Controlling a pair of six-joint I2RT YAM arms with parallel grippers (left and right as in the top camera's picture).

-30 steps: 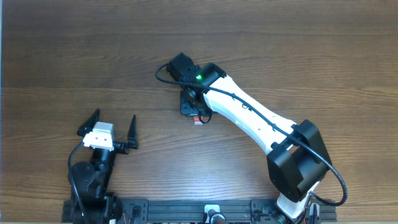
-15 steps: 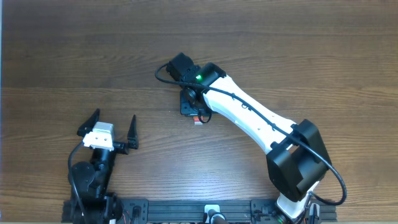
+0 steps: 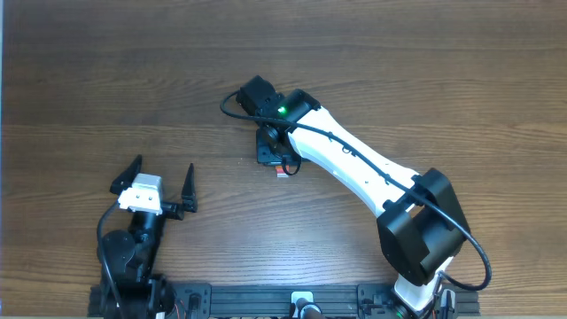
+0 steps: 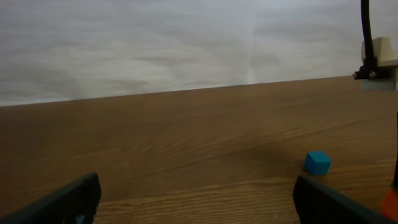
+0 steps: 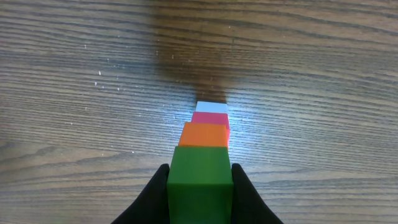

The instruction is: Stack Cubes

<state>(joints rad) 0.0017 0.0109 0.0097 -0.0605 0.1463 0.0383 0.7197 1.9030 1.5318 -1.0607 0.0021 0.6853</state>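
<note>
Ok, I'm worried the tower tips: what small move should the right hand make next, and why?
Probably ease the right hand open, without sideways motion: its green cube looks lined up on the orange cube and pink cube below, though contact is unclear.

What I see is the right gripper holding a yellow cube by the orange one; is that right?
Not quite. The right gripper holds a green cube, not a yellow one; the right wrist view shows it. It is by the orange cube.
</note>
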